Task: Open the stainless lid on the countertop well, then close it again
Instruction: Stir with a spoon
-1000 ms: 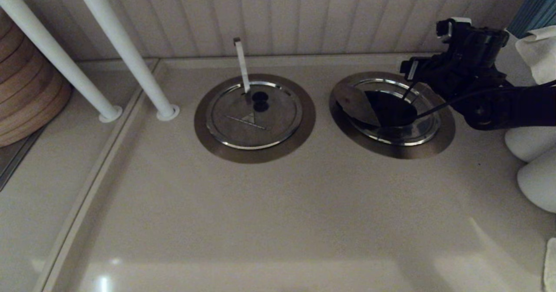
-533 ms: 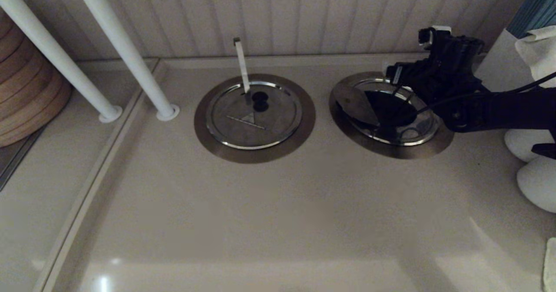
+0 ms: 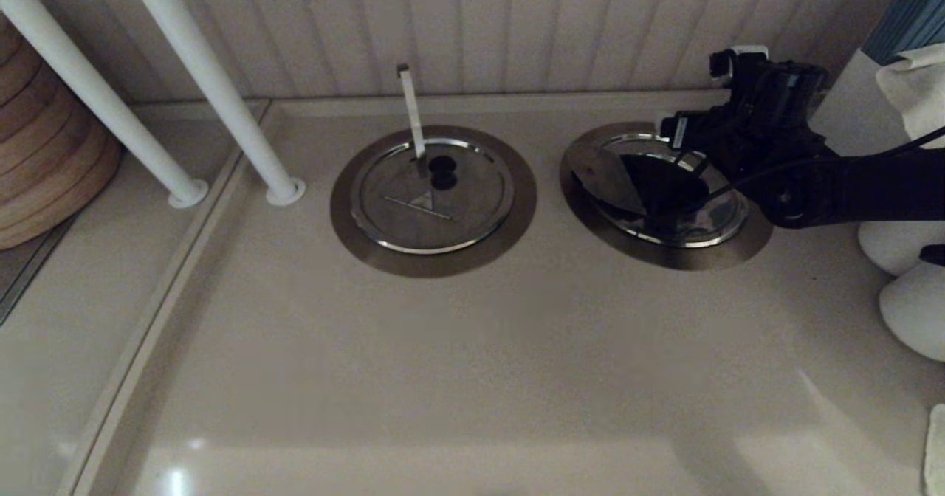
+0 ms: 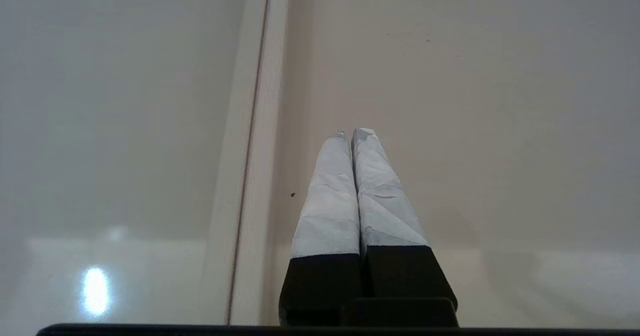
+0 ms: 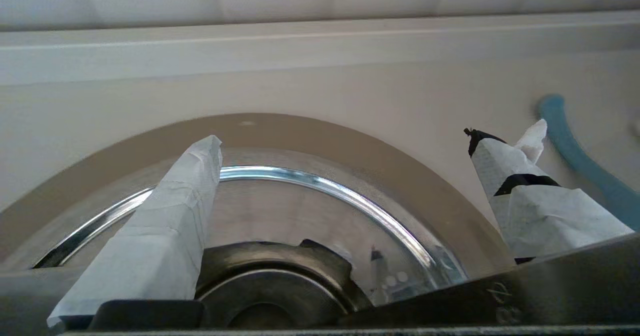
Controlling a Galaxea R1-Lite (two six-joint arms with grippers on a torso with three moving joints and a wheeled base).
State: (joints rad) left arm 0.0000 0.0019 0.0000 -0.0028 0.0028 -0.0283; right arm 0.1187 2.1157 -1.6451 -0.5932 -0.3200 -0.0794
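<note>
the stainless lid (image 3: 668, 208) lies flat in the countertop well (image 3: 590, 219) at the table's right rear. the right tool (image 3: 683, 138) hovers over it, spread wide and holding nothing; it should centre on the knob before clenching. the left tool (image 4: 356, 141) is clenched empty, parked.

The pale countertop (image 3: 458, 378) carries two round metal collars side by side near the back wall. The left collar (image 3: 354, 241) holds a closed steel disc (image 3: 413, 215); two white poles (image 3: 221, 105) stand at the far left.
</note>
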